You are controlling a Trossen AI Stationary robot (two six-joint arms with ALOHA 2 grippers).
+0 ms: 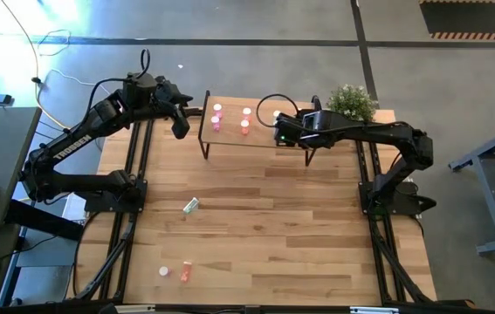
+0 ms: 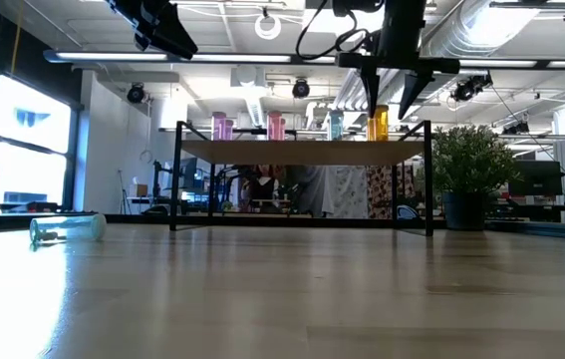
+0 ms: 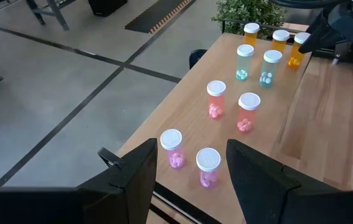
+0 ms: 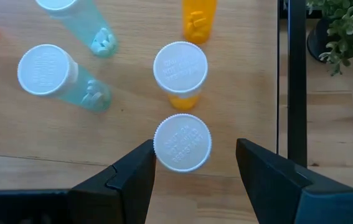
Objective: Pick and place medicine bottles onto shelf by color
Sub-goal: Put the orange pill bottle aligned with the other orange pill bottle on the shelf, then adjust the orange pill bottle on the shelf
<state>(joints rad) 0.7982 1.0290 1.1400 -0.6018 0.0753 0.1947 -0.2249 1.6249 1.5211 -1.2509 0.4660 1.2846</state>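
Observation:
The shelf [image 1: 260, 139] stands at the table's far middle with several bottles upright on it: pink [image 3: 173, 148], salmon-red [image 3: 216, 99], pale green [image 3: 245, 61] and orange [image 3: 251, 35]. My right gripper [image 4: 192, 163] hangs open over the shelf's right end, pointing steeply down. Its fingers stand on either side of the white cap [image 4: 182, 142] of the nearest orange bottle [image 2: 378, 122]. My left gripper [image 3: 192, 177] is open and holds nothing, raised just off the shelf's left end [image 1: 180, 127]. A green bottle [image 1: 191, 205] lies on its side on the table. My right gripper has one finger [image 4: 140, 167] close against the rim [image 4: 157, 144] of the orange bottle's cap, and I cannot tell whether it touches. The other finger [image 4: 254, 163] stands clear of the cap. The bottle stands upright on the shelf.
A potted plant [image 1: 352, 102] stands by the shelf's right end. Near the table's front left lie a pink bottle [image 1: 185, 271] and a white-capped one [image 1: 163, 271]. Bare wood tabletop stretches between the shelf and the front edge.

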